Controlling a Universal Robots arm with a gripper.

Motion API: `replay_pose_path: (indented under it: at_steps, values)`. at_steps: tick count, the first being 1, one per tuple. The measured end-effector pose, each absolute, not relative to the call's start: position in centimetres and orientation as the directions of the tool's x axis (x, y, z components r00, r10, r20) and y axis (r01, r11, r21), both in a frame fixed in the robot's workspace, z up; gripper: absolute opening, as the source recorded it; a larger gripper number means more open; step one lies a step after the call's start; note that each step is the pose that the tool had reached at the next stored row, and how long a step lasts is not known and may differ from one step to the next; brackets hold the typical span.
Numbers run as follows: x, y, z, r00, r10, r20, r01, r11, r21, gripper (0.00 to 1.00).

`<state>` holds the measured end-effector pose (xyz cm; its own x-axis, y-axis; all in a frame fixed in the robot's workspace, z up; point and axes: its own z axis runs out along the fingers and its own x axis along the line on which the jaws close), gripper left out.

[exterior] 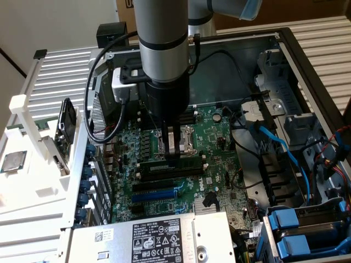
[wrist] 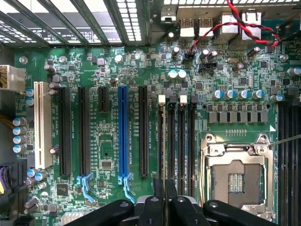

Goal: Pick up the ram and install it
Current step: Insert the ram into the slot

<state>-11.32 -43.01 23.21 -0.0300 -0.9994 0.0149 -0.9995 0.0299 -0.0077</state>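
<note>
Now the jaws (exterior: 174, 156) are down inside the PC case (exterior: 236, 60). They are pinched shut on the top edge of the ram (exterior: 153, 163). The ram is the long green stick right under the jaws. It lies along one of the black slots and sticks out past the jaws on both sides. In the wrist view the jaws (wrist: 164, 195) sit over the row of thin slots w/ white clips (wrist: 162, 99). I can't tell if the stick is pushed all the way in or just resting on the slot.

To do this step well, I think the stick must stand straight up and line up w/ the slot from end to end. The push should go straight down and even, so both ends sink in together. A crooked push could jam it or hurt its bottom edge.

Other stuff:
- The silver CPU socket (wrist: 235, 181) is just beside the jaws, on the side away from the blue slot (wrist: 123, 132). Its metal frame is close, so there is not much room to drift that way.
- A square chip (exterior: 12, 163) lies on the white tray (exterior: 33, 197), well apart from the jaws.
- The blue cables (exterior: 279, 148) and a red-black wire (wrist: 211, 35) are off to the side and not in the way.
</note>
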Motion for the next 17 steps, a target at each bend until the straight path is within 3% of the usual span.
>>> replay_pose_path:
  at_steps: [17]
  values:
    - [-11.43, -43.12, 23.24, -0.03, -0.999, 0.015, -0.999, 0.03, -0.017, 0.13]
